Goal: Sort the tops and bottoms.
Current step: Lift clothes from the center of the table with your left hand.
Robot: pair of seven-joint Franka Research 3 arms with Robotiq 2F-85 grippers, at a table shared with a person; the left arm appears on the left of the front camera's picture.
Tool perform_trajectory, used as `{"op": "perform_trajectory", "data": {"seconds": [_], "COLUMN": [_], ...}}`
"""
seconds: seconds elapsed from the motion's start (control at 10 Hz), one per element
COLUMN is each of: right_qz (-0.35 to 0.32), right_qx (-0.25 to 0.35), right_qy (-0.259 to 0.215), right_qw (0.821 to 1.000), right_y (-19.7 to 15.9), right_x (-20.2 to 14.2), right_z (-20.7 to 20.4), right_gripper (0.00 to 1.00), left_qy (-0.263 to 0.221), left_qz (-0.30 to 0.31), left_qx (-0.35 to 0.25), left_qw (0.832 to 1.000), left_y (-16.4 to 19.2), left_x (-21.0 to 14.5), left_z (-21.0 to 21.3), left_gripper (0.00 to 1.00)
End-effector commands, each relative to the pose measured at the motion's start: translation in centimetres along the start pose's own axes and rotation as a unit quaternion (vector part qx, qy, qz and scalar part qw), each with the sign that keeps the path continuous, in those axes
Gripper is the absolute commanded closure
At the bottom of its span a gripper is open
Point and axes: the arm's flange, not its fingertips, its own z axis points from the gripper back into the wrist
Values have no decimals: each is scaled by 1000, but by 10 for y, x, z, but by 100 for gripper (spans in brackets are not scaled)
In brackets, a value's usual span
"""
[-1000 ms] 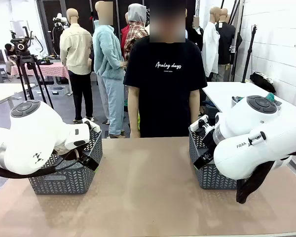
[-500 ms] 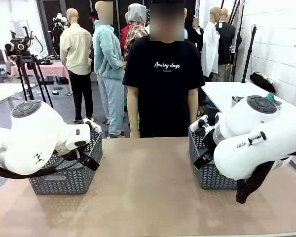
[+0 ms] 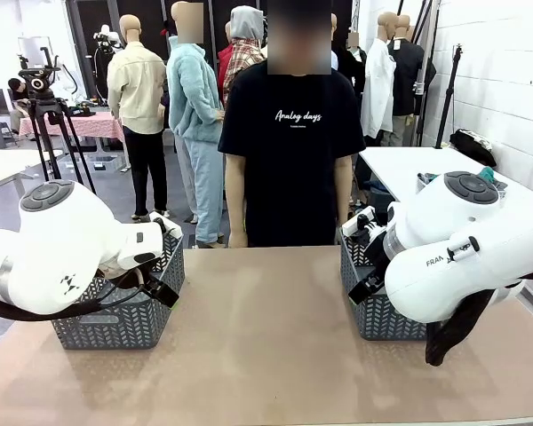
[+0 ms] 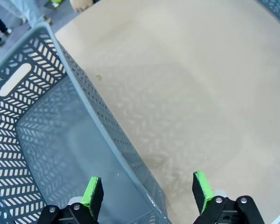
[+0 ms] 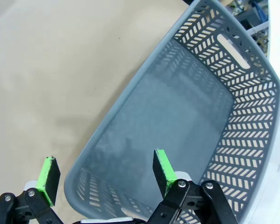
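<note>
Gaping left pincer [image 4: 147, 186] straddles left basket [image 4: 32, 140] rim; right pincer [image 5: 105, 169], right basket [image 5: 252, 140].

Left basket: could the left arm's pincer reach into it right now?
Probably yes. The open left pincer hangs above the basket, straddling one of its walls. The basket looks empty and nothing lies between the two, so the way down seems free.

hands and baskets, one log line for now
left hand open over left basket rim | right hand open over right basket rim | both baskets empty
</note>
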Motion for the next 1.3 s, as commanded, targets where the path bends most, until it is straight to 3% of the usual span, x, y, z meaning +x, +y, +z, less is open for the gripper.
{"op": "perform_trajectory", "data": {"seconds": [0.0, 1.2], "right_qz": [0, 0], "right_qx": [0, 0], "right_qy": [0, 0], "right_qw": [1000, 1000], "right_y": [0, 0], "right_x": [0, 0], "right_z": [0, 0], "right_gripper": [0, 0], "left_qy": [0, 0], "left_qz": [4, 4], "left_qx": [1, 1], "left_qw": [1000, 1000], "left_y": [3, 3], "left_x": [-1, -1], "left_z": [0, 0], "left_gripper": [0, 0]}}
